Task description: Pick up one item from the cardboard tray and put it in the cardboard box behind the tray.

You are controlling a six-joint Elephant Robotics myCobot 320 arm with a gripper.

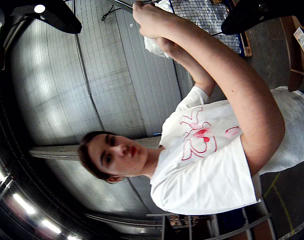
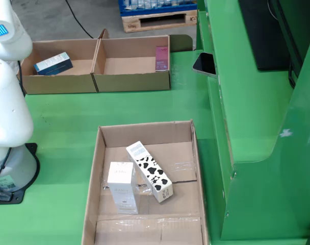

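presently: cardboard tray (image 2: 92, 194) near, holding white carton (image 2: 122, 187) and cow-patterned carton (image 2: 149, 171); far boxes (image 2: 96, 76) hold a blue carton (image 2: 53, 64) and a pink one (image 2: 161, 57); gripper (image 1: 152, 15) tips upward toward a person (image 1: 202, 140), jaw state cannot be told.

In the fixed view, two cartons (image 2: 137, 179) lie side by side in the tray (image 2: 145, 133). Behind it stand two boxes (image 2: 96, 64), each holding one item. The arm (image 2: 7, 102) stands left.
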